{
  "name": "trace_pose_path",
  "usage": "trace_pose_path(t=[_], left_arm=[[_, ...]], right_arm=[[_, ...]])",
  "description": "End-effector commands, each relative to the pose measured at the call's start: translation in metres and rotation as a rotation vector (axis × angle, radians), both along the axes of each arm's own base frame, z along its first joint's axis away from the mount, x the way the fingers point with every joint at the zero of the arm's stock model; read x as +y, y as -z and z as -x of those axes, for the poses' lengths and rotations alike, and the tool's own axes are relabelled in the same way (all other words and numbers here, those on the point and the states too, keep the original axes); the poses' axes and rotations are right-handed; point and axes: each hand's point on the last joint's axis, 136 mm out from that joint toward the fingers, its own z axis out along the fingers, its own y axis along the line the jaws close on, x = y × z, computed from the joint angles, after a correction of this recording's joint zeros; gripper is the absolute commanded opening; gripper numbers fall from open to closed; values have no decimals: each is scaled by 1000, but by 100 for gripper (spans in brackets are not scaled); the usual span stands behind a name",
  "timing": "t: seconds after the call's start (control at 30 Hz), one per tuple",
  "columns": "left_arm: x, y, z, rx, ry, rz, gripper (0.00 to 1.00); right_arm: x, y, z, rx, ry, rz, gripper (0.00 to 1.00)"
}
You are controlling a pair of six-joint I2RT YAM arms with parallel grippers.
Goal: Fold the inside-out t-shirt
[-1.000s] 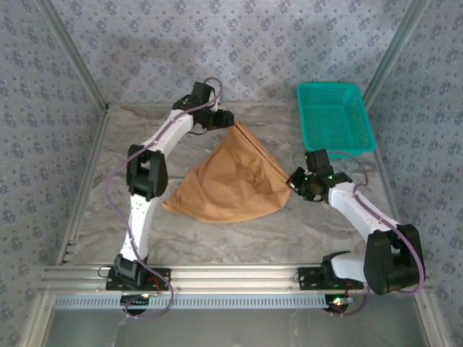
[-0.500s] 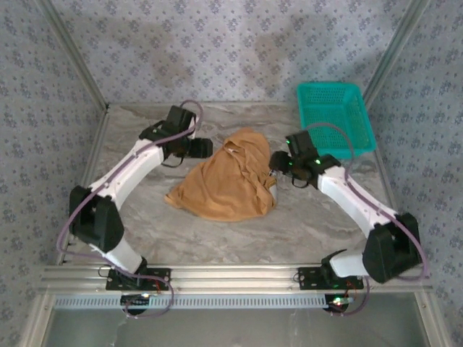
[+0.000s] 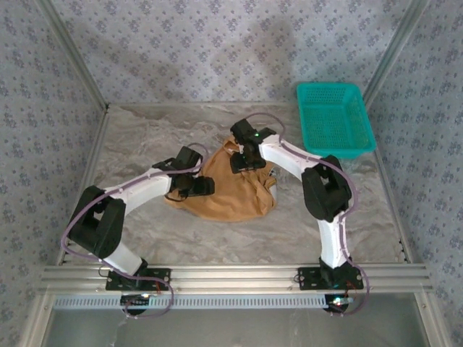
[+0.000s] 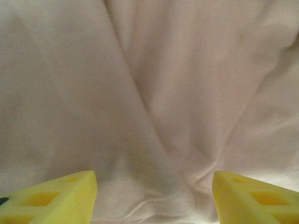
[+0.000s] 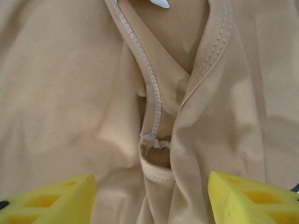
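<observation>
On the marbled surface [image 3: 137, 137] the inside-out t-shirt [image 3: 231, 202] lies in a crumpled heap at the centre. We judge it needs spreading flat first: each claw should pinch a single layer at an edge, not a bunched fold, and draw outward. The left claw [image 4: 154, 186] and right claw [image 5: 152, 186] stand open over the cloth, holding nothing. The caramel knit is soft and creased, its stitched seam [image 5: 152, 95] ridged, with a small white tag [image 5: 161, 3] beside it.
</observation>
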Motion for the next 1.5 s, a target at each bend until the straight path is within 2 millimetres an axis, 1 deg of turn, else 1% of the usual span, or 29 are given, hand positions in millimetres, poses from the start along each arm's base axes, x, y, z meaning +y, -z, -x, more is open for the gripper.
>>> trace_pose_path(t=[0.0, 0.07, 0.13, 0.17, 0.2, 0.27, 0.33, 0.37, 0.43, 0.5, 0.53, 0.6, 0.73, 0.8, 0.83, 0.9, 0.93, 1.0, 1.1, 1.13, 1.17, 1.2, 1.23, 1.3, 1.33, 1.37, 1.4, 1.43, 1.47], left_arm=[[11, 11, -4, 3, -52, 7, 64], [22, 21, -2, 28, -79, 5, 63], [36, 28, -1, 53, -113, 1, 60], [45, 32, 1, 63, -134, 2, 58], [55, 33, 1, 68, -158, 2, 57], [71, 35, 0, 74, -199, 5, 55], [82, 36, -1, 78, -229, 12, 52], [86, 36, -3, 77, -239, 12, 50], [91, 36, -6, 79, -252, 17, 48], [92, 35, -9, 79, -255, 19, 46], [92, 34, -10, 77, -253, 17, 44], [97, 31, -15, 73, -256, -2, 42], [115, 21, -26, 54, -280, -44, 33], [126, 15, -32, 42, -301, -61, 26], [130, 11, -34, 36, -310, -70, 24], [131, 5, -38, 20, -312, -70, 18], [130, 4, -38, 15, -313, -63, 16], [127, 5, -38, 19, -311, -51, 13], [126, 11, -35, 33, -309, -56, 12], [125, 13, -33, 40, -306, -59, 11], [125, 13, -32, 40, -304, -61, 11], [124, 11, -32, 37, -300, -65, 10], [124, 7, -31, 27, -299, -81, 10], [123, -9, -31, -20, -286, -141, 14], [118, -20, -32, -63, -267, -168, 17], [110, -32, -34, -108, -241, -183, 20], [97, -44, -34, -158, -200, -185, 26], [80, -57, -34, -210, -155, -173, 30], [61, -66, -34, -253, -95, -149, 34]], right_arm=[[3, 5, -3, 2, -32, 103, 64], [1, 13, -8, 10, -22, 143, 60], [-3, 19, -11, 19, -12, 180, 56], [-7, 23, -11, 31, -5, 194, 52], [-8, 26, -11, 40, -5, 197, 50], [-11, 33, -8, 60, -3, 201, 49], [-15, 38, -6, 73, 1, 204, 45], [-17, 39, -6, 80, 8, 203, 39], [-21, 40, -6, 86, 21, 198, 22], [-23, 34, -9, 83, 35, 181, 4], [-24, 29, -11, 76, 42, 169, 0], [-29, 14, -15, 59, 64, 142, 0], [-41, -29, -17, 14, 126, 37, 0], [-54, -52, -15, -17, 177, -41, 0], [-64, -61, -12, -32, 211, -75, 0], [-87, -70, -5, -59, 289, -142, 0], [-99, -70, 2, -67, 323, -172, 0], [-126, -61, 12, -80, 399, -237, 0], [-171, -16, 37, -37, 563, -268, 0], [-180, -3, 45, -8, 603, -270, 0], [-184, 8, 51, 22, 624, -271, 0], [-190, 18, 58, 48, 646, -251, 0], [-198, 23, 63, 52, 673, -210, 0], [-213, 21, 70, 29, 718, -137, 0], [-219, 14, 72, 0, 735, -105, 6], [-220, 7, 73, -29, 733, -87, 14], [-221, -7, 73, -83, 756, -69, 32], [-217, -21, 72, -135, 733, -59, 41], [-209, -31, 70, -170, 701, -66, 46]])
